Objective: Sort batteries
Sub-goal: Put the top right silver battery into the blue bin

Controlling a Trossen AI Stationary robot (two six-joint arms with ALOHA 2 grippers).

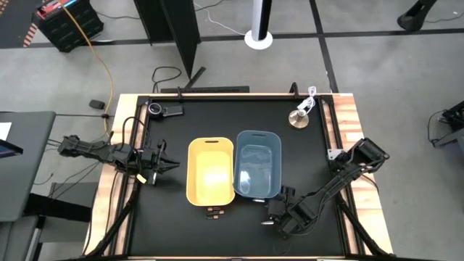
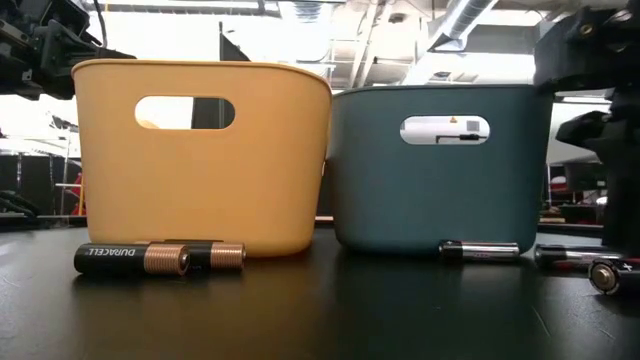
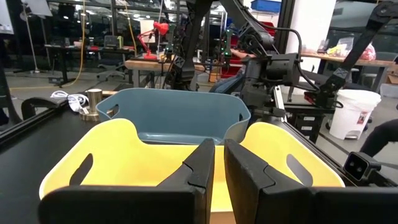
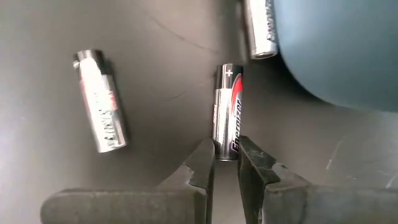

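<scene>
Right gripper: the right gripper is in the lower middle of the right wrist view, down at the table. Its fingers are almost closed around the near end of a silver battery, which lies flat. I judge the hold is just starting.
Left gripper: the left gripper waits at the left of the yellow bin, in the middle left of the high view. It is nearly closed and holds nothing.
Batteries: a second silver one lies at the left of the right wrist view and a third at the top, just beside the blue bin. Two dark copper-tipped ones lie in the lower left of the low view, in front of the yellow bin.
Handling: a battery is probably small, stiff, smooth and rather dense. It rolls easily and may slip from the tips.
Where to hold: I think across the middle of the body is safer than at the end.
</scene>
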